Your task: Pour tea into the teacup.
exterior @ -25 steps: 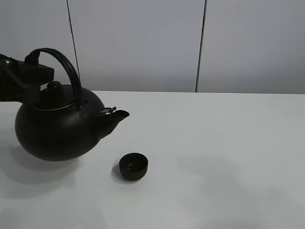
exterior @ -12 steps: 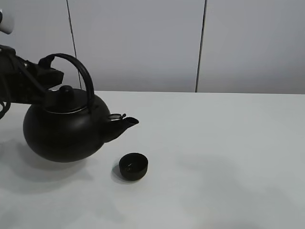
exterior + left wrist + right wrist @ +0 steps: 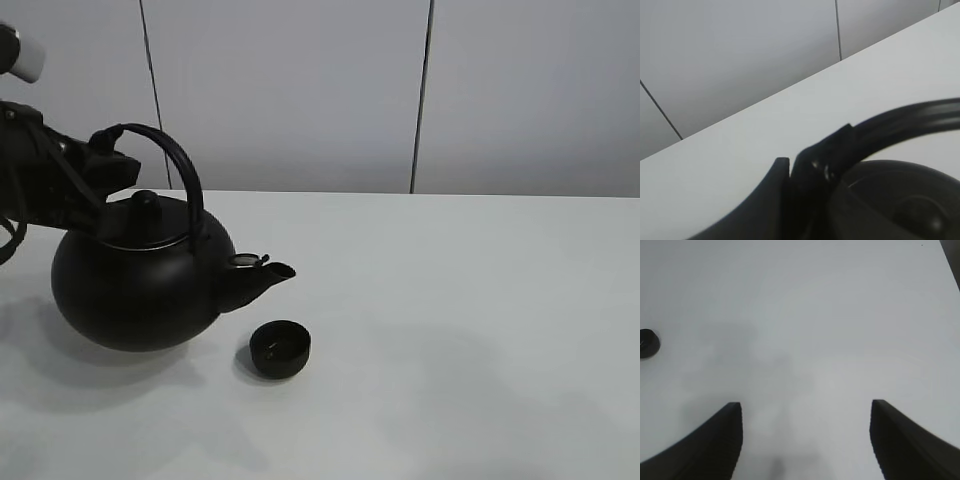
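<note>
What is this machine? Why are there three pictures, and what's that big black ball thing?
It is a robot with two arms, each ending in a pincer called a gripper. One picture comes from a camera high up; the other two come from small cameras on the wrists. The left gripper is clamped on the arched handle of a big round black kettle. A small round matte-black teacup stands on the white table, near the kettle's spout. The right gripper is open and holds nothing.
</note>
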Motion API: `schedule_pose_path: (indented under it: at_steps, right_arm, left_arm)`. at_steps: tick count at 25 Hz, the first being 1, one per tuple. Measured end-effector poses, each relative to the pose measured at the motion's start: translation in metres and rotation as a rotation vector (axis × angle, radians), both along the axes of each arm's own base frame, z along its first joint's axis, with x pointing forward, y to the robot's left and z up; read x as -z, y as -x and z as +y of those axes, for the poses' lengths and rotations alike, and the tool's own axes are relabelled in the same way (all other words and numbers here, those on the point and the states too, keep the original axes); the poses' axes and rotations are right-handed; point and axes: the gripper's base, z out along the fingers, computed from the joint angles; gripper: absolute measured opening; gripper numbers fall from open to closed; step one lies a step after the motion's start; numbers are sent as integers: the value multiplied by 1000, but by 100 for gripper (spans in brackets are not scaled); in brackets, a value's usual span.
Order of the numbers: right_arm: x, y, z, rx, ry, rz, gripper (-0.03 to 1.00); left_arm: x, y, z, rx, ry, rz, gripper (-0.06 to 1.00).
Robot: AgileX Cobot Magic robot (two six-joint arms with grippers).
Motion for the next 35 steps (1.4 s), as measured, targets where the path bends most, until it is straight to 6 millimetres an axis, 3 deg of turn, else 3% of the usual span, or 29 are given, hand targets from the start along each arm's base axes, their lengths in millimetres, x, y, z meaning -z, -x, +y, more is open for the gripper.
schedule_pose_path:
  at_steps: [25, 35]
  right_arm:
    - [0, 0, 0, 0, 0, 0, 49]
    - [0, 0, 0, 0, 0, 1, 49]
  left_arm:
    - [-1, -12, 3, -67, -62, 65, 10]
    - [-5, -11, -9, -11, -98, 27, 10]
